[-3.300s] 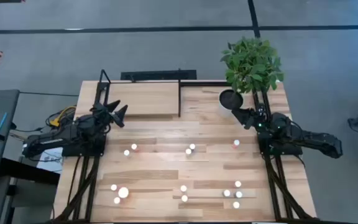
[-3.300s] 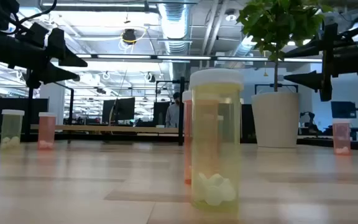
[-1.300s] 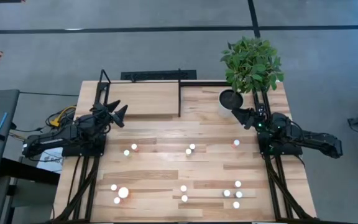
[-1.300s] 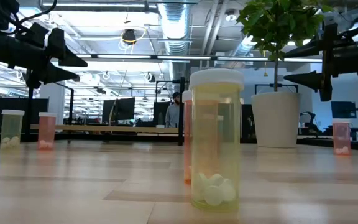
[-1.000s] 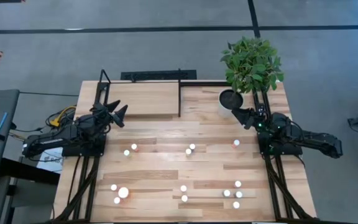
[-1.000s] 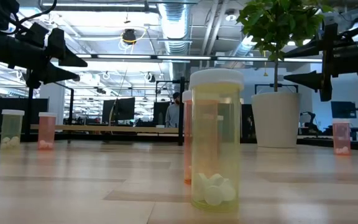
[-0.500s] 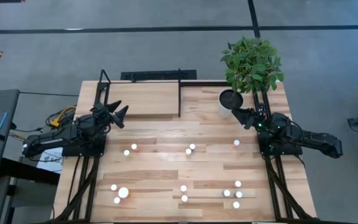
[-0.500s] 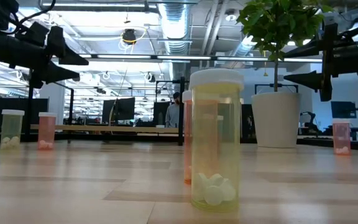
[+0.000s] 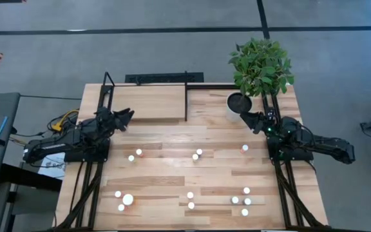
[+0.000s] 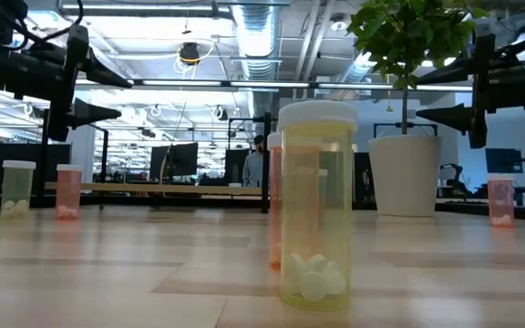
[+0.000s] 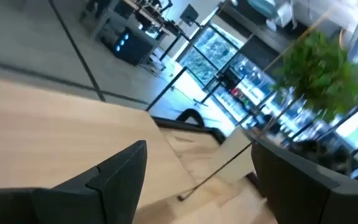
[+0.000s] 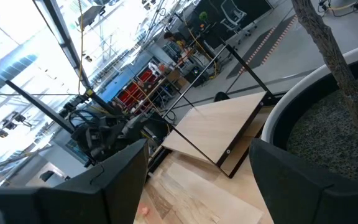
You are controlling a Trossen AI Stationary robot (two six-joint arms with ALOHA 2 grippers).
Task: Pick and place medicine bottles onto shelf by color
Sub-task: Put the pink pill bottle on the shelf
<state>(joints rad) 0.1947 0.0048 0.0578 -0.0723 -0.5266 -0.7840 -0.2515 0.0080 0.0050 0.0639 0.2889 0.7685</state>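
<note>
Left gripper (image 9: 125, 116) hovered spread and empty at the shelf (image 9: 148, 103) front edge; right gripper (image 9: 245, 119) likewise spread, right of the shelf by the plant pot (image 9: 237, 103). Best lowered over one bottle, straight down, fingers straddling the cap. Medicine bottles (image 9: 199, 153) stood scattered in front of the shelf: white caps, yellowish or orange bodies.

Yellow bottle (image 10: 315, 205) nearest, a seemingly pink-orange one (image 10: 67, 191) farther, light-wood shelf (image 9: 148, 103) black-framed, plant pot (image 10: 406, 175) white.
</note>
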